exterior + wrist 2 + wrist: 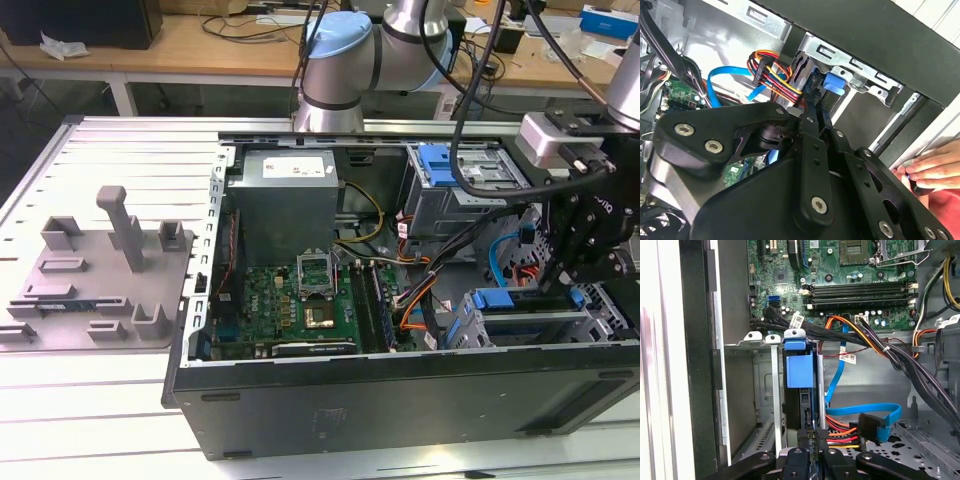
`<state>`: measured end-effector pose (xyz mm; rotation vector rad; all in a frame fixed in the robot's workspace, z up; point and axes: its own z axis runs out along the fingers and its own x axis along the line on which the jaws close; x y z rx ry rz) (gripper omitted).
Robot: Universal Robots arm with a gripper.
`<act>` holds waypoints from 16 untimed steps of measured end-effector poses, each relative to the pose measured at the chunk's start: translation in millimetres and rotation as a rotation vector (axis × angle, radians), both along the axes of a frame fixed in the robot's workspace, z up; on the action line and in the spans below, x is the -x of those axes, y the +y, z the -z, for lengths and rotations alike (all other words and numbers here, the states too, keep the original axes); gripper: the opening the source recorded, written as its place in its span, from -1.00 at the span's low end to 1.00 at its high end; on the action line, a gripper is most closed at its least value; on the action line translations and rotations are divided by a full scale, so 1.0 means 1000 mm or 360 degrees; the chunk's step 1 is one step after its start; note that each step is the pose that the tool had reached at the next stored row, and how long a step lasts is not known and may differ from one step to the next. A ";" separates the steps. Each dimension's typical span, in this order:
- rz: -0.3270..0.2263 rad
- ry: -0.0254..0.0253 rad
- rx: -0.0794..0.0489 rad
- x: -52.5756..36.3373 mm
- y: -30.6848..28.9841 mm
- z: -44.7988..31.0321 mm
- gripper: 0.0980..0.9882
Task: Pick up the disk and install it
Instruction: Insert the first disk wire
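Observation:
The disk [799,367] stands on edge in the metal drive cage [756,340] at the front corner of the open computer case. Its blue carrier tab [834,84] is at the cage mouth. In the exterior view the disk [492,298] is at the right side of the case, under the black gripper [556,283]. In both wrist views the gripper [812,432] has its fingers [812,107] drawn close together on the disk's thin rear edge. The disk's metal body is mostly hidden by the cage and fingers.
Orange, red and blue cables [865,412] run beside the cage. The motherboard [300,300] and grey power-supply box [285,200] fill the case's left. A second bay with a blue latch [440,165] sits behind. A person's hand [932,167] rests outside the case wall. A grey fixture plate [90,280] lies at left.

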<state>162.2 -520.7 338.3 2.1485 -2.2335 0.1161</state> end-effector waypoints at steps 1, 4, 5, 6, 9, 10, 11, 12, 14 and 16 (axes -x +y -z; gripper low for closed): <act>0.0000 0.00000 0.0000 0.0000 -0.0004 0.0004 -0.84; 0.0000 0.00002 0.0000 0.0001 -0.0010 0.0001 -0.81; 0.0000 -0.00001 0.0000 0.0000 -0.0010 -0.0008 -0.81; 0.0000 0.00000 0.0000 0.0000 -0.0010 -0.0022 -0.68; 0.0000 0.00000 0.0000 0.0000 -0.0009 -0.0120 -0.53; 0.0000 -0.00001 0.0000 0.0000 -0.0009 -0.0191 -0.53; 0.0000 0.00000 0.0000 0.0000 -0.0009 -0.0224 -0.53; 0.0000 0.00000 0.0000 0.0000 -0.0009 -0.0250 -0.53; 0.0000 0.00000 0.0000 0.0000 -0.0009 -0.0263 -0.53; 0.0000 0.00000 0.0000 0.0000 -0.0008 -0.0265 -0.53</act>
